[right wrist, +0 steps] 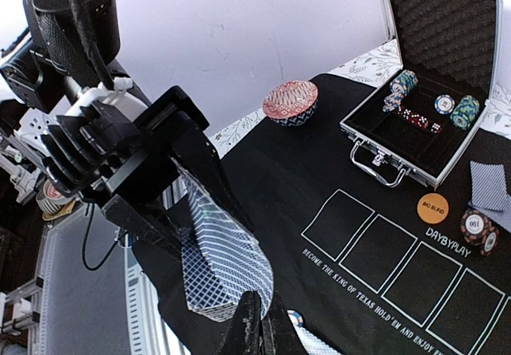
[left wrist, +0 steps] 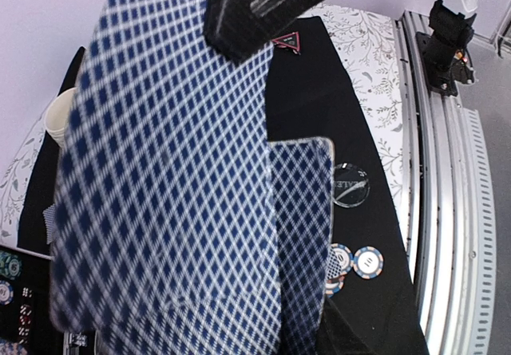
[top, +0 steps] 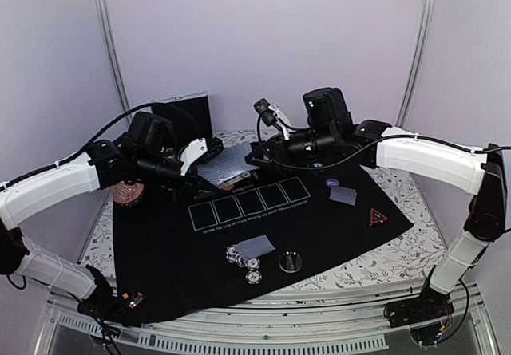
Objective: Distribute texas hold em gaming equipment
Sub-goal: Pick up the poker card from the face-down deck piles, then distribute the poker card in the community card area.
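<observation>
Lifting off the top card (left wrist: 176, 132) depends on one alignment: at upper centre of the overhead view the left gripper (top: 198, 170) clamps the deck (right wrist: 223, 279), and the right gripper (right wrist: 254, 331), directly opposite, pinches that card's far edge.

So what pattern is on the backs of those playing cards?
A blue-and-white diamond lattice on the playing cards, clearest in the left wrist view.

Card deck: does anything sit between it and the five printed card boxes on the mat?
The orange big blind button does. The card deck hangs in the left claw just behind the printed boxes, and all five lie bare.
</observation>
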`<action>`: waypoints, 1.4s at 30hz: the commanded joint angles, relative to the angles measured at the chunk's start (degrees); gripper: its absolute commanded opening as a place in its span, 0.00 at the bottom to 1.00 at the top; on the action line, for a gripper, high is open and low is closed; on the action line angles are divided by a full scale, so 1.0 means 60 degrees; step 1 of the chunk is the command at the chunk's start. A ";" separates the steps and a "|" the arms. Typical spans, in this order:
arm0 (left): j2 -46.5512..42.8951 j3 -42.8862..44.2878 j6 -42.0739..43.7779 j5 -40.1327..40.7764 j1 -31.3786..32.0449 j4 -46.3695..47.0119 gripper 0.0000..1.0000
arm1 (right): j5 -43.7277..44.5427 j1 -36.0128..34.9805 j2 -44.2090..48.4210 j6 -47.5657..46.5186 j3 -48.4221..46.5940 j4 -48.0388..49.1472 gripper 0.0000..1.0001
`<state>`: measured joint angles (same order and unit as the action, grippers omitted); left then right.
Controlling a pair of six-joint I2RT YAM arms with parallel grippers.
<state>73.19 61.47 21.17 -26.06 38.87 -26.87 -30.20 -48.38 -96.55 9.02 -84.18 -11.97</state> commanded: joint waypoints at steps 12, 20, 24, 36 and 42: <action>-0.0040 0.0176 -0.0307 0.0254 -0.0278 0.0289 0.39 | 0.0382 -0.0036 0.1318 -0.0282 -0.0416 -0.0408 0.02; -0.0001 0.0309 -0.0843 0.0580 -0.0725 0.0321 0.38 | 0.3817 -0.0032 0.2206 -0.1189 -0.0323 -0.0636 0.02; 0.0080 0.0519 -0.1409 0.1056 -0.1401 0.0308 0.38 | 0.6109 -0.0047 0.1734 -0.2754 0.0053 -0.1041 0.02; -0.0254 0.0450 -0.2175 0.1912 -0.3087 0.0600 0.38 | 0.7847 -0.2198 -0.3046 -0.7531 -0.1678 0.0417 0.02; -0.0391 0.0404 -0.2180 0.1761 -0.3240 0.0699 0.38 | 0.7679 -0.2490 -0.5771 -0.7795 -0.4230 0.0391 0.02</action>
<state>72.44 62.85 8.73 -15.03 20.23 -24.82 14.76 -63.29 -125.60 -33.80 -100.79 -11.79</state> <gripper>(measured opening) 0.387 0.021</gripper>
